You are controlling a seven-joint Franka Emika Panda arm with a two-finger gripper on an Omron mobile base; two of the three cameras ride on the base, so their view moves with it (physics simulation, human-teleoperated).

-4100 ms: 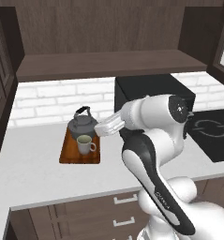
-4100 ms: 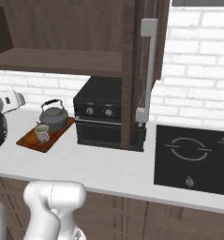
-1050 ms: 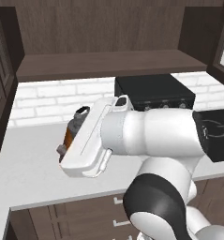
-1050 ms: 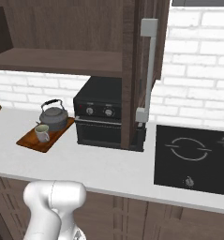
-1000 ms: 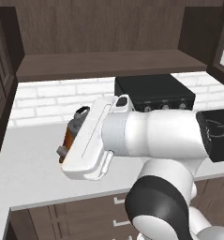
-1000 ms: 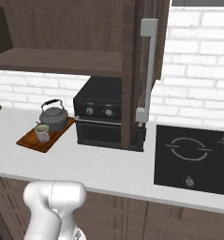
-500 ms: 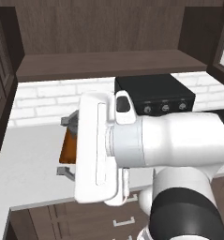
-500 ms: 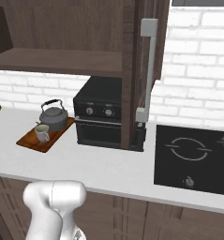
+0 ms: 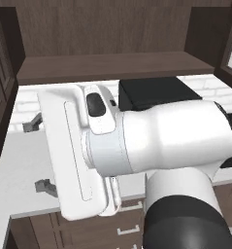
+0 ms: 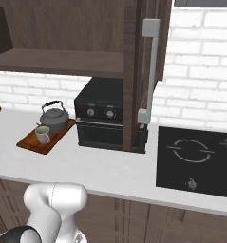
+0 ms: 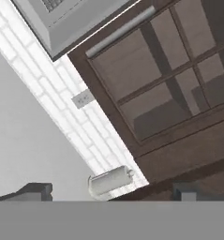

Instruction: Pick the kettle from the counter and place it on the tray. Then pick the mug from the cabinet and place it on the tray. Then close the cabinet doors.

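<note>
Seen from the right base view: kettle standing on the tray, at its far end, with the mug just in front of it on the same board. Tray lying toward the left end of the counter, just left of the black oven, with a wide bare strip of countertop between tray and near edge. Cabinet overhead with its shelf board bare; right cabinet door swung out edge-on, its grey bar handle facing the camera, hanging just above the oven's right corner. Black cooktop set into the counter further right, well apart from the tray.

From the left base view: big white arm close to the lens, blocking most of the counter; gripper at the left, fingers spread wide, one dark fingertip high and the other low, nothing between them, touching nothing. Left cabinet door standing out along the left edge.

Hand view: glass-panelled cabinet door with its long bar handle, brick wall, a paper roll beside the door's lower edge.
</note>
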